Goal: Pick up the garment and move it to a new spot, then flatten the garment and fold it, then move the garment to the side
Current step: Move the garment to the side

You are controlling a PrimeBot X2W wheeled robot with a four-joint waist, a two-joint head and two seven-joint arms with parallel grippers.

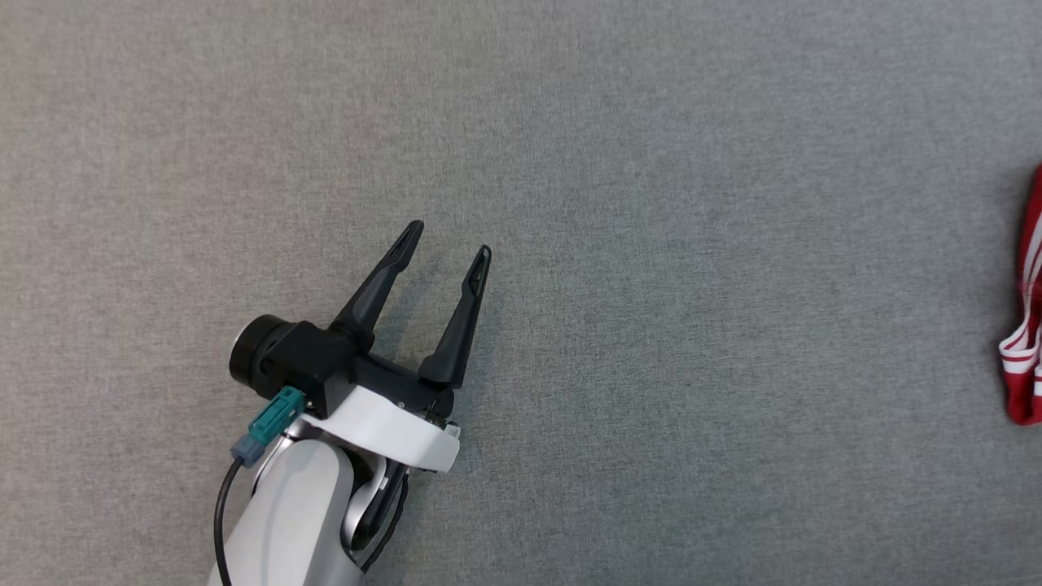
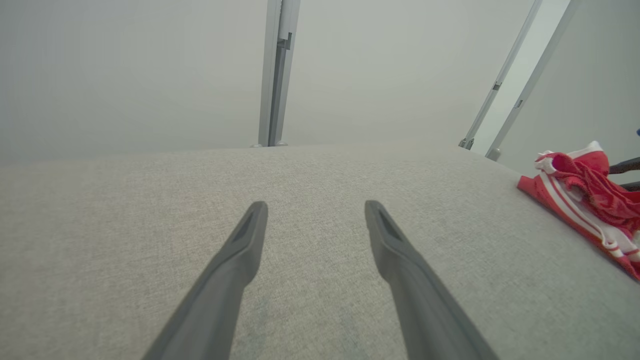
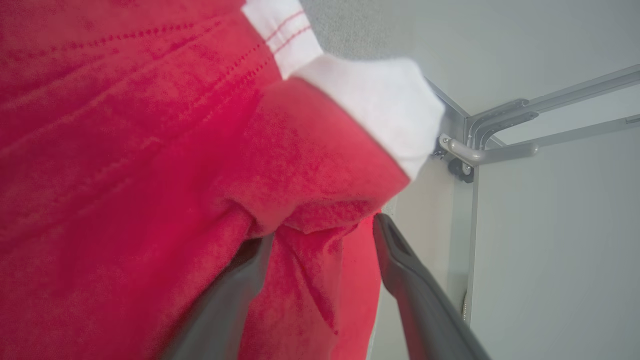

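Your right gripper (image 3: 320,230) stands with its fingers spread, a fold of the red garment (image 3: 150,175) bunched between them and lapping over one fingertip. The white-striped, white-trimmed cloth lies heaped at the right edge of the grey fabric-covered table (image 1: 651,244). Your left gripper (image 1: 449,240) is also wide open and holds nothing, low over the bare cloth surface toward the table's near edge, well apart from the garment. Metal frame posts (image 2: 276,75) rise behind the far edge against a pale wall (image 2: 125,65).
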